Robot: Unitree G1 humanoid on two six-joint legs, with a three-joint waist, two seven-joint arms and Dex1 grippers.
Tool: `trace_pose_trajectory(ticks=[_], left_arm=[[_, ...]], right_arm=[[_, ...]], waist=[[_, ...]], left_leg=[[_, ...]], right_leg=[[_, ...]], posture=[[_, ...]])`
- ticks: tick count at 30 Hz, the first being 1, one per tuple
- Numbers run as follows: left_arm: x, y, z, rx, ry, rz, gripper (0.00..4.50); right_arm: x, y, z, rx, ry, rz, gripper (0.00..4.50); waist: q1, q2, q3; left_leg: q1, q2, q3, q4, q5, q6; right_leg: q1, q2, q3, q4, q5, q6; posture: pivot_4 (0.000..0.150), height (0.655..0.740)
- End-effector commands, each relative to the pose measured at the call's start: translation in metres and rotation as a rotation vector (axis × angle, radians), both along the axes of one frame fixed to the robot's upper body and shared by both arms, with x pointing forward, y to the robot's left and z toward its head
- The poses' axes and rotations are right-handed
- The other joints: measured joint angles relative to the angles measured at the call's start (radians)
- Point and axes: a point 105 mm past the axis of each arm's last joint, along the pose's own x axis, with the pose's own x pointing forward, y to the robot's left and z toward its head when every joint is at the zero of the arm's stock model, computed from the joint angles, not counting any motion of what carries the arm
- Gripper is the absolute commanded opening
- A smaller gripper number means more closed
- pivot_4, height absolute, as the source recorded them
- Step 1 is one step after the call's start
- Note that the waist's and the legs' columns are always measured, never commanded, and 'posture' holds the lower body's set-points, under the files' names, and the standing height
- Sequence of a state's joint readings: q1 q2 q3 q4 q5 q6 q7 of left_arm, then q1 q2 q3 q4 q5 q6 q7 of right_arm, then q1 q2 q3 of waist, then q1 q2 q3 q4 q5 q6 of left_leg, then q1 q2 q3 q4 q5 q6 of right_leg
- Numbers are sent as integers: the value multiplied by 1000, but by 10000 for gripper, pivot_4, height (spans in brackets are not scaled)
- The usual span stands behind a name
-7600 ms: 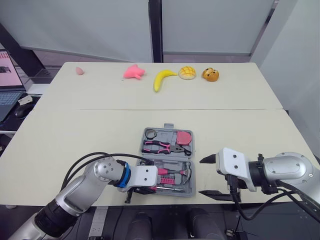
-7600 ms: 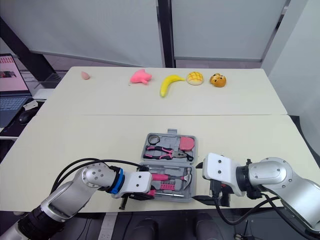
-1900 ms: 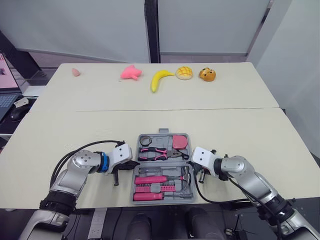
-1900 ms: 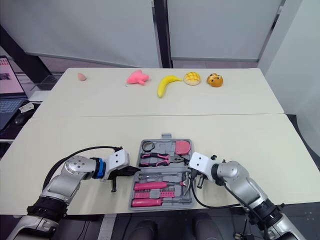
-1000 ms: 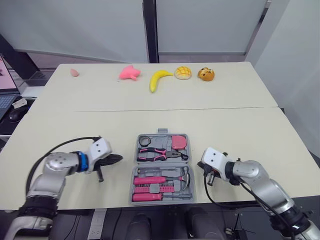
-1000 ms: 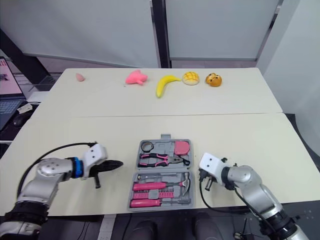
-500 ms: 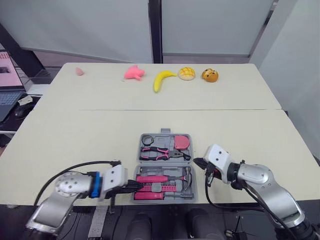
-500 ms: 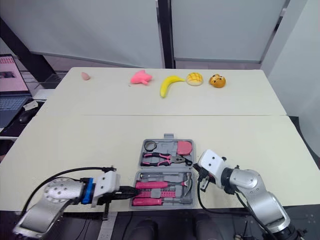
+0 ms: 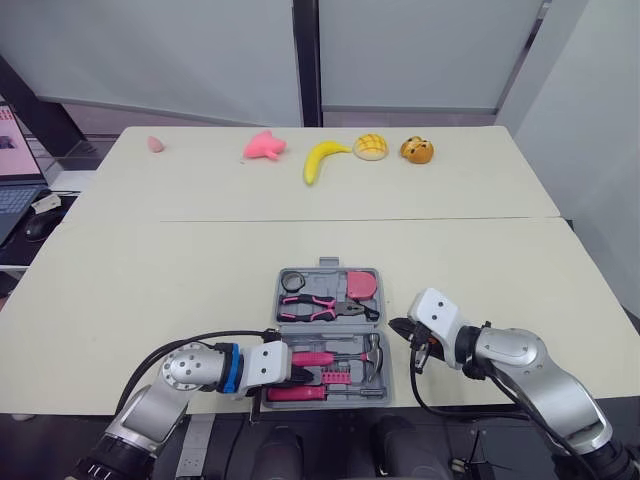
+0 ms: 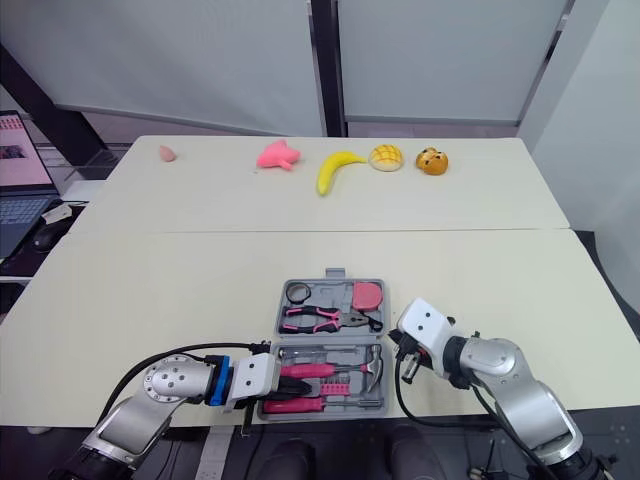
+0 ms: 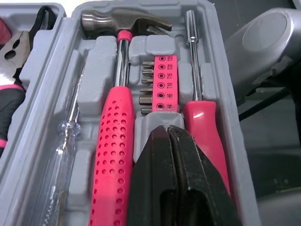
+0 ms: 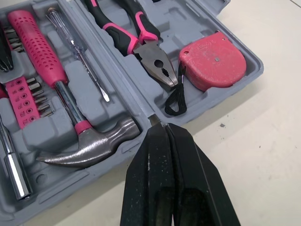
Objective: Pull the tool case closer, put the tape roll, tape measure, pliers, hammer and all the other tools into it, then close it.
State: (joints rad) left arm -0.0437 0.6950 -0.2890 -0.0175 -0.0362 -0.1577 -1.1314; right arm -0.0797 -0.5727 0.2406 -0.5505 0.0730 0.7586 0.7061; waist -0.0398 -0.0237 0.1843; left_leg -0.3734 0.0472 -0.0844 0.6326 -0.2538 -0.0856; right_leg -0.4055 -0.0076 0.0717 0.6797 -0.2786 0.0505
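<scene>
Tool case (image 9: 329, 265) lies open near front edge of beige tabletop (image 9: 150, 270), tools inside. L fingers (image 11: 151, 179) pressed together over front half, empty. R fingers (image 12: 153, 179) also together, tips at hinge edge. Banana (image 9: 322, 158) far back, grey panels (image 9: 200, 50) behind.

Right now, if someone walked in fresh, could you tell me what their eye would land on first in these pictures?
First the open grey tool case near the front edge of the table, with its pink-handled hammer, pliers and tape measure seated in their slots. Next come the left gripper, shut over the case's near half, and the right gripper, shut, pointing at its right edge.
</scene>
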Motion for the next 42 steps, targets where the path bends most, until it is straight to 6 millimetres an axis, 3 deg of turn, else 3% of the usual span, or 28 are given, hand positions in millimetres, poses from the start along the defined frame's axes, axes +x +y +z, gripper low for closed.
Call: trace_pose_trajectory(ticks=[1,4,8,14,18,23,36,42], left_arm=[[-6,7,-23,82,41,12,0],[-9,8,-27,97,44,6,0],[-11,10,-32,114,55,2,0],[-11,11,-34,122,62,-6,0],[-11,12,-35,129,65,-7,0],[-11,16,-39,137,71,-5,0],[-24,37,-76,198,109,-7,0],[-29,45,-89,222,117,-1,0]], right_arm=[[0,1,13,31,1,-8,188],[8,-4,17,77,63,-81,188],[45,-10,31,200,172,-264,7952],[78,-3,34,264,271,-382,20803],[97,5,25,306,346,-438,29113],[105,10,16,341,426,-452,44605],[117,45,-12,440,624,-464,44908],[120,56,-8,480,653,-403,44908]], waist=[[0,1,-2],[0,2,-3],[-5,4,-5],[-8,7,-8],[-12,9,-9],[-13,12,-10],[-20,28,-25],[-25,33,-37]], left_leg=[[0,0,0,0,0,0],[1,0,0,0,0,0],[3,0,0,0,0,0],[4,0,0,-3,0,0],[5,0,1,-3,0,0],[5,0,1,-3,0,0],[9,0,1,-4,0,1],[20,0,1,-6,0,1]], right_leg=[[0,0,0,0,0,0],[1,0,0,0,0,0],[2,0,1,1,0,0],[3,0,0,0,1,-3],[2,0,1,0,2,-5],[2,0,1,0,2,-5],[6,0,2,1,0,0],[17,0,2,-1,-1,-1]], posture=[[1500,7400],[1500,7400],[1500,7400],[1500,7400],[1500,7400],[1500,7400],[1500,7400],[1500,7400]])
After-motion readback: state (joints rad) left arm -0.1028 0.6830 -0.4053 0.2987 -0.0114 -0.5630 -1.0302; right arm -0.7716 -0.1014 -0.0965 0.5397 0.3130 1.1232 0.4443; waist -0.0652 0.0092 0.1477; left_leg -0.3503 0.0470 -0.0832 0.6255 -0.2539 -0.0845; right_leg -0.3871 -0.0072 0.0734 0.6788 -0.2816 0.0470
